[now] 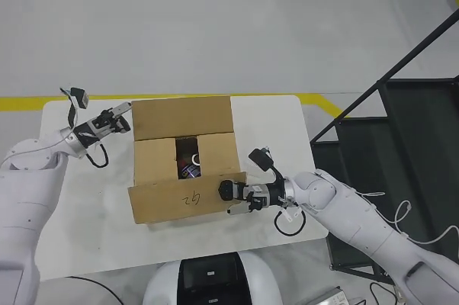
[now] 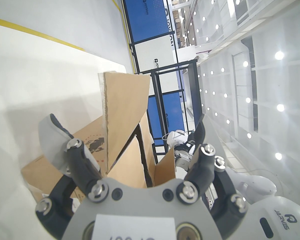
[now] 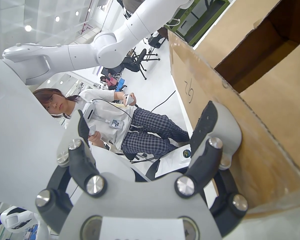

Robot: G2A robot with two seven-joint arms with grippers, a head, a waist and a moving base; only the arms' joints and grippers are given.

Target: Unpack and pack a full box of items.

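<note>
Cardboard box: centre of white table, flaps open. The top view shows dark items inside through the gap. Left gripper: fingers spread, at the box's far left corner. Right gripper: fingers spread. The right wrist view shows one finger just beside the near flap.

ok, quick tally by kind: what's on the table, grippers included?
Cardboard box: 1
Items showing through the flap gap: at least 2 (others may be hidden)
Grippers: 2 (left gripper, right gripper)
Total: at least 5
</note>
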